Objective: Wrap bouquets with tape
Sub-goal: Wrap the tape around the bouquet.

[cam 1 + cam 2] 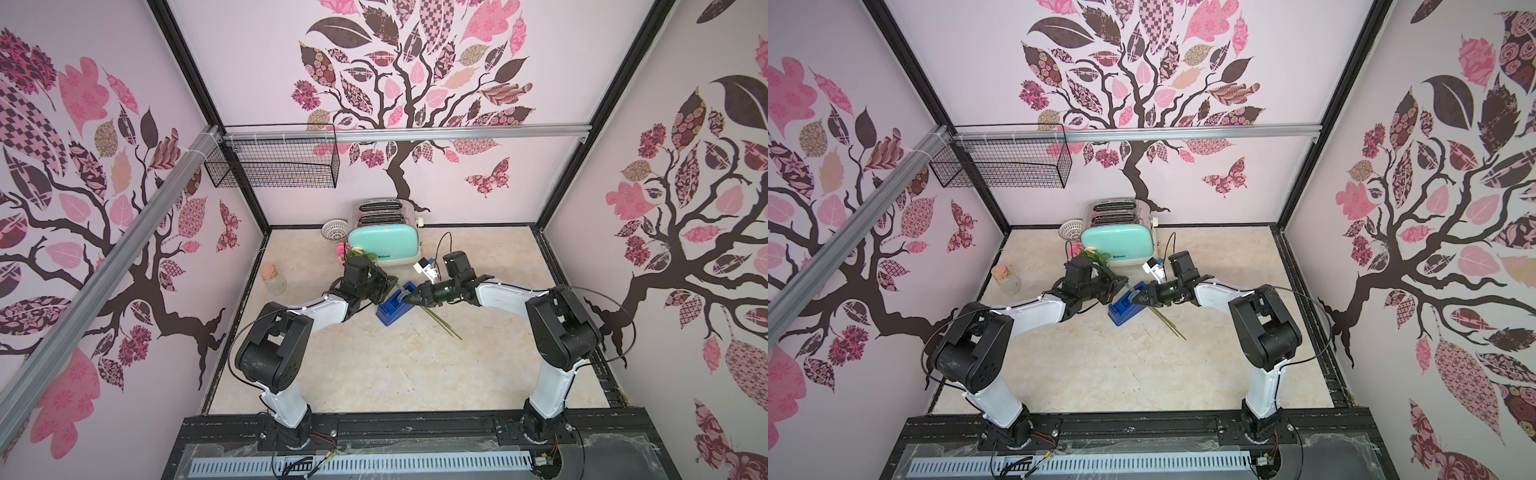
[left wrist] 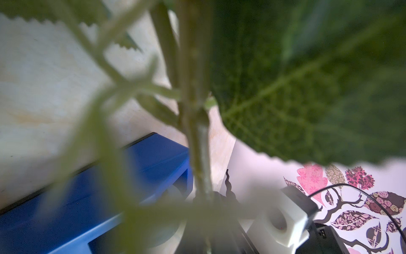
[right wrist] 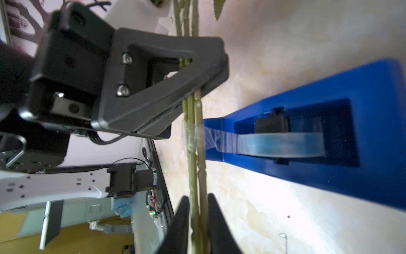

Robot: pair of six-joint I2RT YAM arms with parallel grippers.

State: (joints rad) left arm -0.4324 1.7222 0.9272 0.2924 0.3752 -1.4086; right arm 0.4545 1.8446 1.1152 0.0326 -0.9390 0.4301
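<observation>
One bouquet (image 1: 354, 252), one blue tape dispenser (image 1: 388, 313), two end effectors, both mine. Extras: one mint toaster (image 1: 382, 245) and one white strainer (image 1: 334, 230) at the worktop's far edge, one corked jar (image 1: 275, 282) near the left edge. In both top views the bouquet is mid-worktop, blooms by the toaster, stem ends toward the near-right corner, crossing over the dispenser. Only the right wrist view shows the tape (image 3: 285, 146) strip coming off the roll and stuck on the stems. The left end effector (image 3: 193, 92) is clamped on the stems bloom-side of the strip. The right end effector (image 3: 198, 220) is pinched narrow on them at the tail side. The left wrist view gives blurred leaves and the dispenser.
</observation>
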